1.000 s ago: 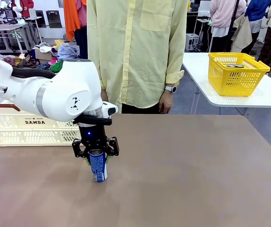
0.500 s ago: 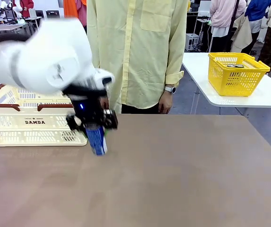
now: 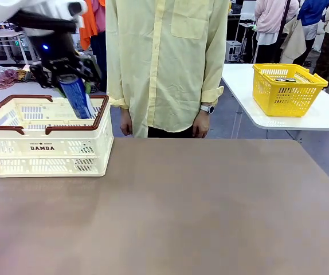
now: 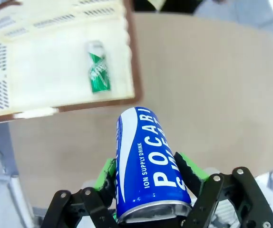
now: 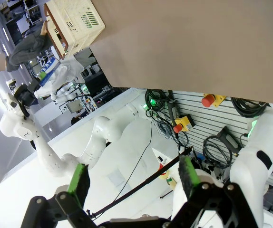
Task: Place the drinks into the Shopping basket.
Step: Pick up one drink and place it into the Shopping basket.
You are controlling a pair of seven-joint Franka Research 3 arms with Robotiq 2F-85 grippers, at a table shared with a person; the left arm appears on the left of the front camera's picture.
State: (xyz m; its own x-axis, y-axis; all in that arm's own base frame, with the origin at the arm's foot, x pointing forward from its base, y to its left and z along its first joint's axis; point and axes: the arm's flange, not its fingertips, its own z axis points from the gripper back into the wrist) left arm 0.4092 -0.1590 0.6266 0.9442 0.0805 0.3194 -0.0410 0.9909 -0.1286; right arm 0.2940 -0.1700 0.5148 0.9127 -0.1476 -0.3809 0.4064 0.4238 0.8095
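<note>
You've got a brown bench spread wide across the front view. Sitting right on it, at the far corner on the robot's left, is the cream Shopping basket, DAMDA lettering facing the camera. Off past the far right corner, a white bench carries a yellow mesh basket.

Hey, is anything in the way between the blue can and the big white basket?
Nothing visible blocks it. The left tool holds the blue can tilted over the open Shopping basket. The green can lies on its floor near one wall, so it is probably best to release clear of it.
</note>
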